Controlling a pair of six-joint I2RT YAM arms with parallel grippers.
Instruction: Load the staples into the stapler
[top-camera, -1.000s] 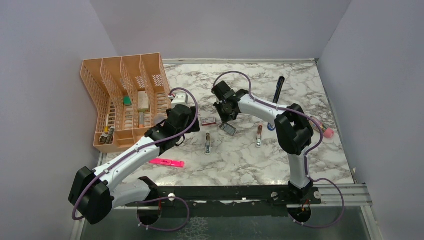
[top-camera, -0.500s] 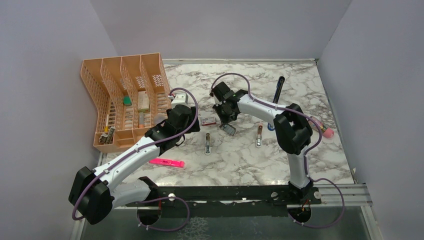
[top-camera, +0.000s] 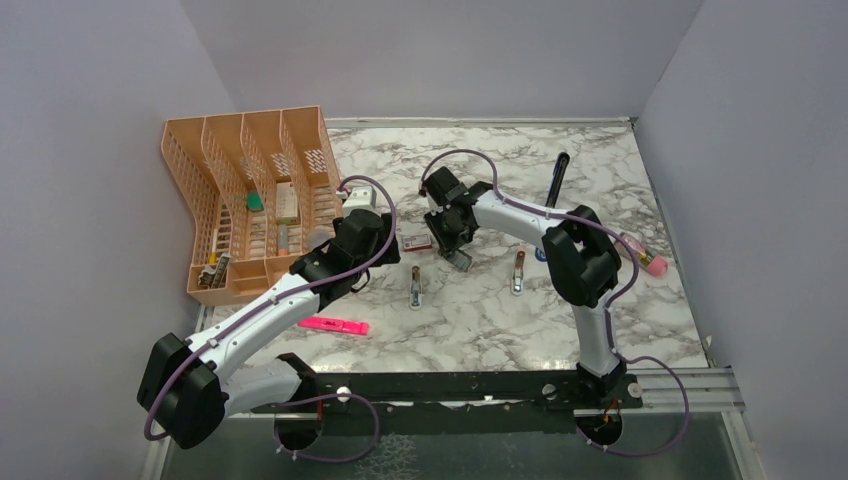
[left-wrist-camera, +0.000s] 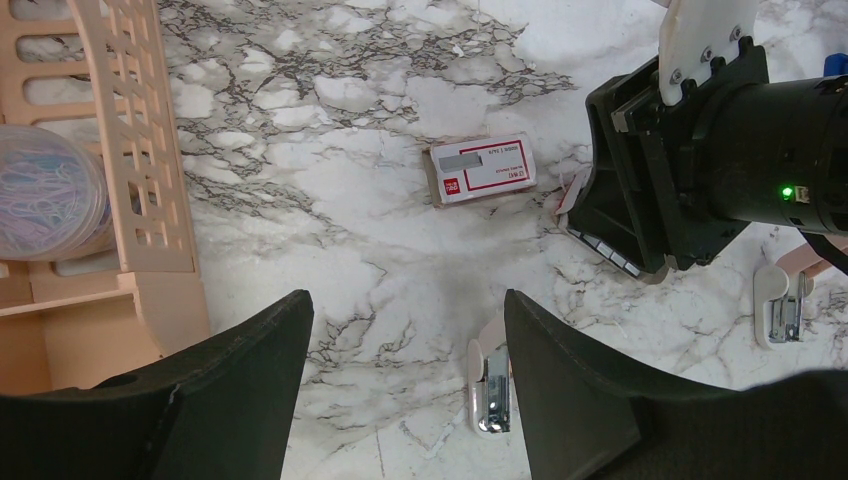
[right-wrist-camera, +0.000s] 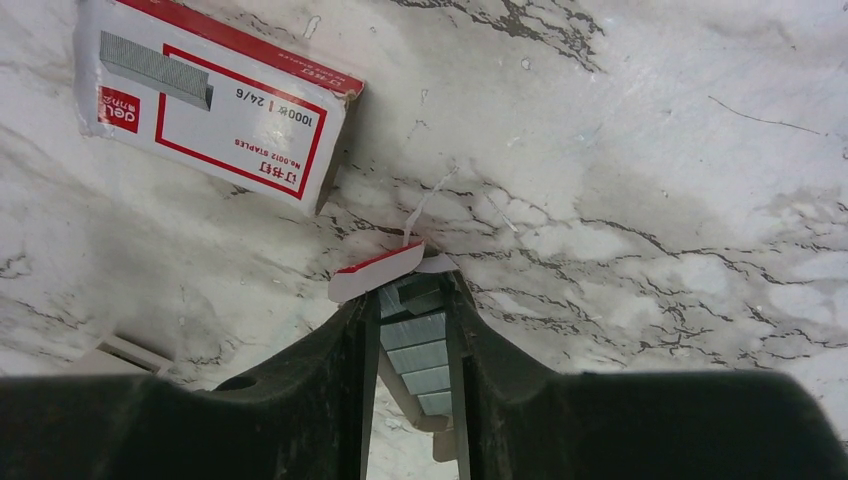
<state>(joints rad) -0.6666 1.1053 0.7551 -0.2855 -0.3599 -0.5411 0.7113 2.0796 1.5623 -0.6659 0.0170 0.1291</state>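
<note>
The staples (right-wrist-camera: 415, 335) are silvery blocks in a small tray (top-camera: 459, 259) with a red-and-white flap (right-wrist-camera: 375, 272). My right gripper (right-wrist-camera: 410, 292) stands low over them. Its jaws are a narrow gap apart and flank the blocks; I cannot see whether they press on them. The red-and-white staple box (top-camera: 416, 240) (right-wrist-camera: 215, 105) lies just left of the tray. Only a blue end (top-camera: 541, 254), which I take for the stapler, shows beside the right arm. My left gripper (left-wrist-camera: 405, 390) hangs open over bare marble, short of the box (left-wrist-camera: 480, 170).
Two small white-and-chrome pieces (top-camera: 415, 288) (top-camera: 518, 272) lie near the tray. A pink highlighter (top-camera: 333, 325) is at the front left. The orange desk organizer (top-camera: 215, 150) fills the left side. A black pen (top-camera: 559, 175) and a pink item (top-camera: 650, 263) lie to the right.
The right gripper has shifted slightly left and lower over the staples tray. The left arm has not moved.
</note>
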